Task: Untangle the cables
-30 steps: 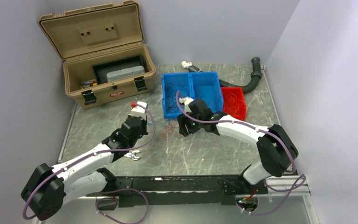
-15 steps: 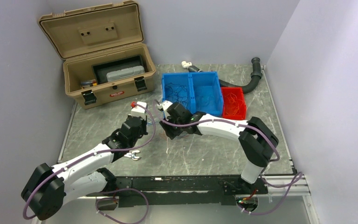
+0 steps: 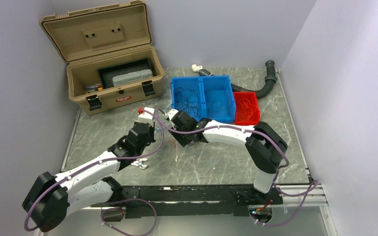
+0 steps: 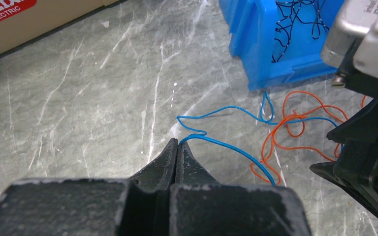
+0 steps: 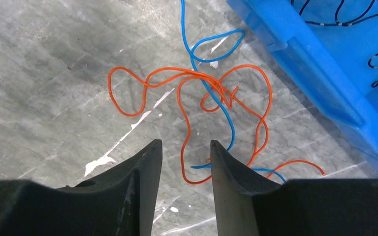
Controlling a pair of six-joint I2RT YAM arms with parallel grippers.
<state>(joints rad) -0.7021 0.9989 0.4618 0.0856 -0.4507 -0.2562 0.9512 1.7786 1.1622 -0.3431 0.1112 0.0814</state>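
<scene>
Sprawling cables [image 5: 202, 76], grey marbled table [image 3: 216, 162], lilac walls [image 3: 236, 29]

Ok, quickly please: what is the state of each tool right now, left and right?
Left tool: closed, pinching the end of the blue cable.
Right tool: open, holding nothing, above the orange cable.

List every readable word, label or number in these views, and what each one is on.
"ELIX" above "ELECTRIC", its start cut off by the frame edge: red label on the tan case, left wrist view.
The same label in the top view: too small to read.
Dark print on the silver camera housing: cut off, not legible.
</scene>
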